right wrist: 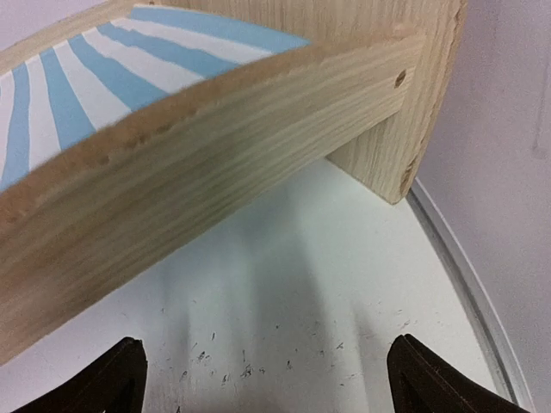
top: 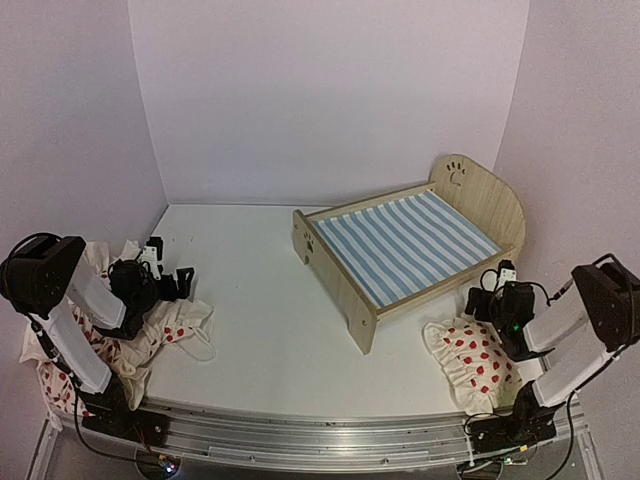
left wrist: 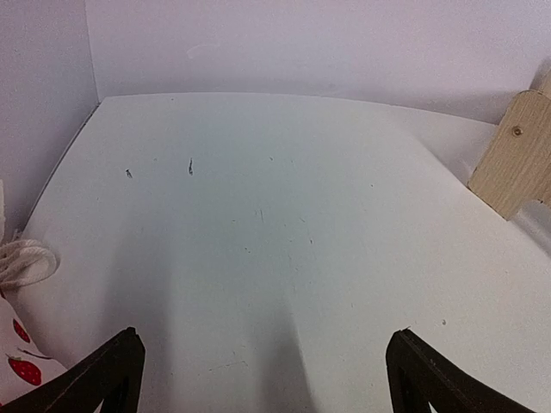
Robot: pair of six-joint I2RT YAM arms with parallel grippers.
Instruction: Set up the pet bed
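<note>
**Top external view.** The pet bed stands on the white table, right of centre and turned at an angle. Its rounded headboard, with a paw-print cutout, is toward the far right. The lower footboard faces the near left. The blue-and-white striped mattress lies flat inside the frame. The left gripper hangs over the near left edge, well apart from the bed, with a cream red-spotted blanket bunched beneath its arm. The right gripper sits just beside the bed's near right rail. A red-spotted ruffled pillow lies next to that arm.

**Left wrist view.** The 2 fingers of the left gripper stand wide apart with nothing between them, over bare tabletop. A plywood corner of the bed enters at the right edge. At the lower left are a scrap of strawberry-print fabric and a pale cord.

**Right wrist view.** The right gripper's 2 fingers are likewise spread and hold nothing. Close ahead runs the bed's plywood side rail, with striped mattress above it. The rail joins an upright end board near the wall.
</note>
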